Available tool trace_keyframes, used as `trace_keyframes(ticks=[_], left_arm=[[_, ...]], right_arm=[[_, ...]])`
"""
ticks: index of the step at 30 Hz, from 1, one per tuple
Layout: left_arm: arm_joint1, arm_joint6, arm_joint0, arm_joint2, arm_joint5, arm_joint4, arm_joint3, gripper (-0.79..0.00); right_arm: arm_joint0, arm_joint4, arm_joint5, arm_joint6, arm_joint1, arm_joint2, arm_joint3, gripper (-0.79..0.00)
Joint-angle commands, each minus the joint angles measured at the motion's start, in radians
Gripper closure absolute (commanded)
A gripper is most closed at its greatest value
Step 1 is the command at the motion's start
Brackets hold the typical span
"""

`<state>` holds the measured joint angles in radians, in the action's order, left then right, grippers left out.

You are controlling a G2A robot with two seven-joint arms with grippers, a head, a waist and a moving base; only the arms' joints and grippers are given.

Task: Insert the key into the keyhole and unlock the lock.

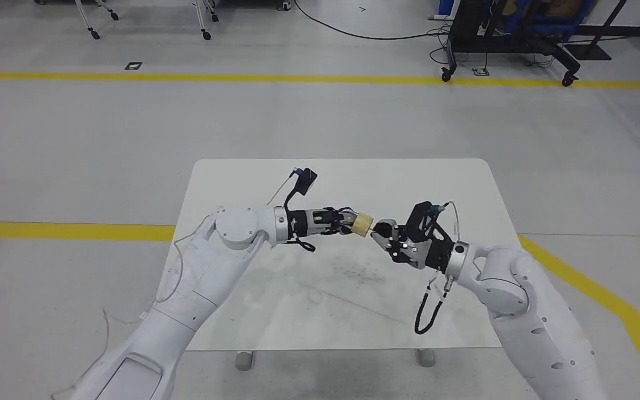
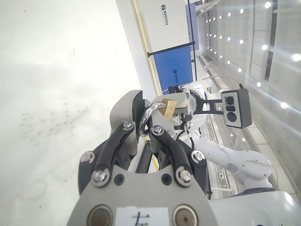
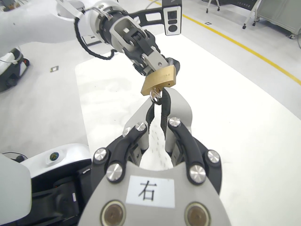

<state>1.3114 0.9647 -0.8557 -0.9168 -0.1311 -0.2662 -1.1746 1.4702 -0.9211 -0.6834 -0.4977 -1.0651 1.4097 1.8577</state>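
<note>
- Top view: mounted above the arms, looking down on the white table (image 1: 340, 300), far off.
- Left wrist view: close behind left gripper (image 2: 147, 111), facing the right arm (image 2: 235, 158).
- Right wrist view: close behind right gripper (image 3: 160, 99), facing the left arm (image 3: 47, 19).
- Shared by all: brass padlock (image 1: 362, 223).

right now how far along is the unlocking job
Done: the left gripper holds the padlock by its shackle above the table, and the key is seated in its base. In hand: the right gripper pinches the key's head. Left: turning it; the shackle shows no clear release.
</note>
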Motion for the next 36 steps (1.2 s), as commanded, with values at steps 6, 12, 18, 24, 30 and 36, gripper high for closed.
trace_keyframes(ticks=[6,12,18,24,30,36], left_arm=[[-0.005,0.024,0.0,-0.029,0.001,-0.044,0.003,0.0],[-0.005,0.03,-0.002,-0.036,0.014,-0.062,0.005,0.0],[-0.003,0.029,0.007,-0.026,0.057,-0.055,0.017,0.0],[0.002,-0.027,0.027,0.023,0.143,0.064,0.032,0.0],[0.019,-0.061,0.05,0.166,0.376,0.32,0.017,0.0],[0.049,-0.012,0.09,0.239,0.509,0.34,0.063,0.0]], right_arm=[[0.009,-0.078,0.026,-0.005,0.002,0.004,0.049,-0.785],[0.009,-0.078,0.026,-0.005,0.002,0.004,0.049,-0.785],[0.017,-0.003,0.001,0.034,0.001,0.005,0.027,-0.785],[0.009,0.342,-0.108,0.04,0.017,0.108,-0.097,-0.785],[0.005,0.502,-0.096,-0.022,0.033,0.179,-0.155,-0.785],[0.004,0.508,-0.096,-0.028,0.034,0.182,-0.159,-0.785]])
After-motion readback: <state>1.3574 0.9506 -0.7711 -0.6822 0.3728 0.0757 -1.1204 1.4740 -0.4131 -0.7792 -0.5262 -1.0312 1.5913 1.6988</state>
